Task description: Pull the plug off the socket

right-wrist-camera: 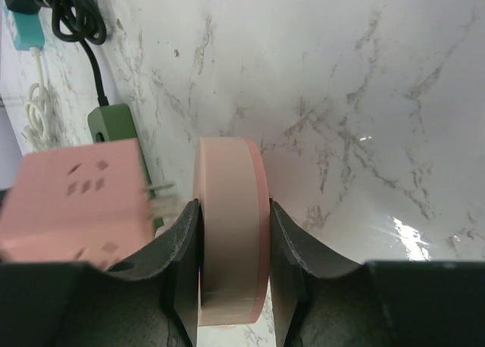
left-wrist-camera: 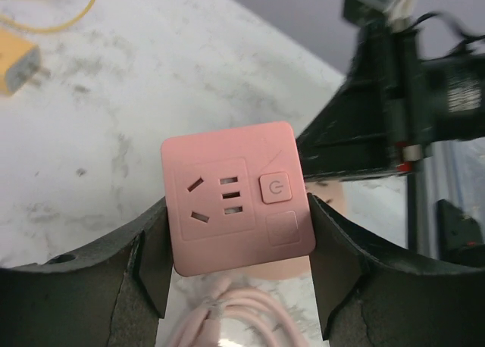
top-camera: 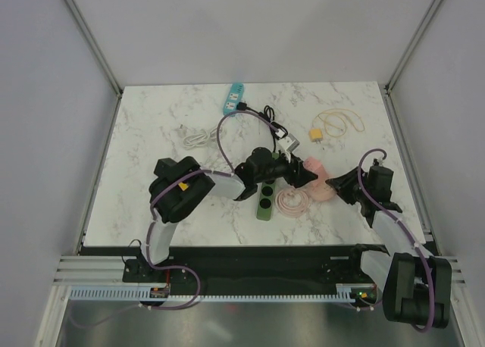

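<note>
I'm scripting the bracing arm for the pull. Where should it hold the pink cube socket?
Pinch the pink cube socket across two opposite flat side walls, coming in from the left, as the left gripper does. Those parallel walls suit a flat pinch, and the face toward the plug in the right gripper stays open.

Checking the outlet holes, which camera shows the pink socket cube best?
Left wrist: the pink socket cube faces it squarely, held by the left gripper. Right wrist shows it blurred; top external, only a small pink patch.
</note>
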Controlling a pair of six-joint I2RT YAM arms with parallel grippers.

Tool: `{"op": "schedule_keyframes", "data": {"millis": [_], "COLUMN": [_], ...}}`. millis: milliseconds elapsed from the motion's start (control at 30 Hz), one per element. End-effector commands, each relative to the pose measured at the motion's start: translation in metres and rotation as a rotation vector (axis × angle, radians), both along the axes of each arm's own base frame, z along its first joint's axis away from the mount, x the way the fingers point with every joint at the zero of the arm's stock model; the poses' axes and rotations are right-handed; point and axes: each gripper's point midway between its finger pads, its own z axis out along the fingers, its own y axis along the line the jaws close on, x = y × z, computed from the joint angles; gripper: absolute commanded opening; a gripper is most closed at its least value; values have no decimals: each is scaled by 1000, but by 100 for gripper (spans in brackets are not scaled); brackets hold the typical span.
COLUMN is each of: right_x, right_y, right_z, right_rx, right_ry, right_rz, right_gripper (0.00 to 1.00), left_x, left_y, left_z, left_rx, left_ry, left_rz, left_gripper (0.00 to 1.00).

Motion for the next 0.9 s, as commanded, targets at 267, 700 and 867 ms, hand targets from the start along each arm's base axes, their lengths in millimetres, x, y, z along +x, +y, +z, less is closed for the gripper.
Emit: {"op": "schedule_keyframes", "data": {"millis": [267, 700, 867], "right_x": [7, 39, 28], "right_y": [-54, -89, -104], "right_z": [-9, 0, 8], "right_rx": [-239, -367, -457], "right_ry": [58, 104, 159], "right_rz": [-151, -170, -191], "right_gripper": [0, 61, 91], "left_x": [8, 110, 125], "left_y": [41, 175, 218], "left_z": [120, 91, 68], "left_rx": [-219, 106, 208], "left_ry": [-273, -209, -88], "left_rz": [53, 853, 1093], "left_gripper": [2, 2, 2]}}
